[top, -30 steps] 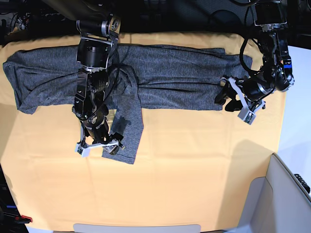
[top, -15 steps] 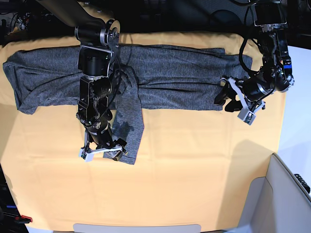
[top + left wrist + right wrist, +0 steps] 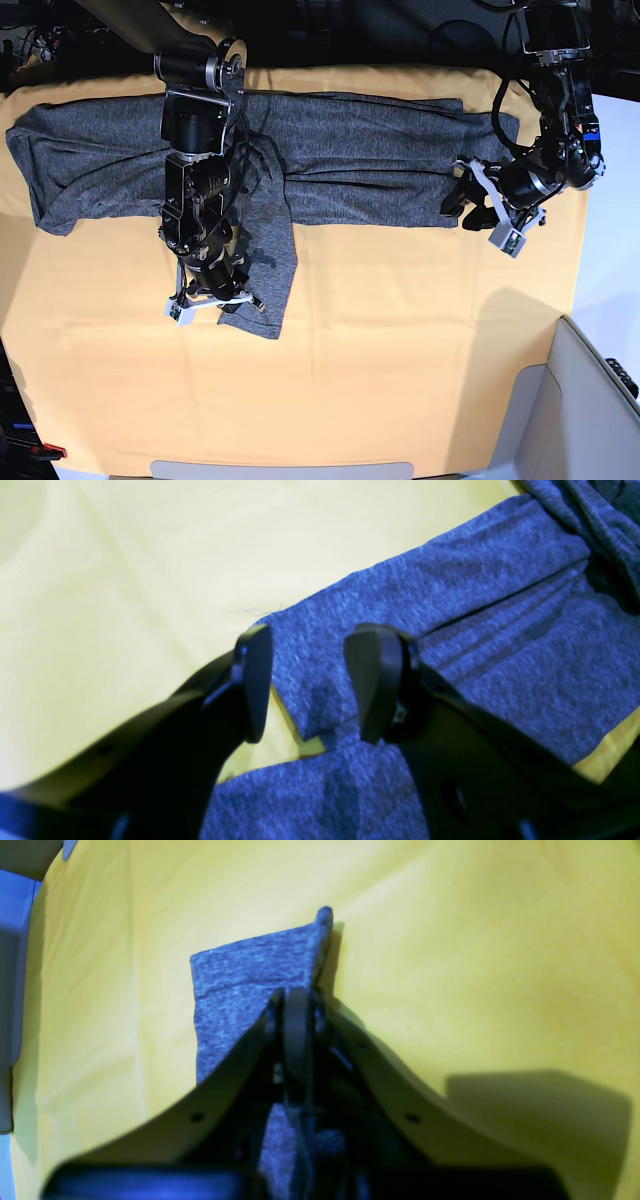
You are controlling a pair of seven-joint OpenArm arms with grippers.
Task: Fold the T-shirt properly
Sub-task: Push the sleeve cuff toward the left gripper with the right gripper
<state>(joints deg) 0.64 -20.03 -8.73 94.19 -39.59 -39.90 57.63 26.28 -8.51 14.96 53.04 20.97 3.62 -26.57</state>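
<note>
Grey shirt (image 3: pixel 350 150): sleeve end pinched in right gripper (image 3: pixel 297 1005); thin knit may slip.
Left gripper (image 3: pixel 307 680): part open, well above hem, holding nothing.

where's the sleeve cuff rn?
Base view, lower left: the sleeve cuff lies on the yellow cloth, pinched by the shut right gripper, below the T-shirt.
</note>
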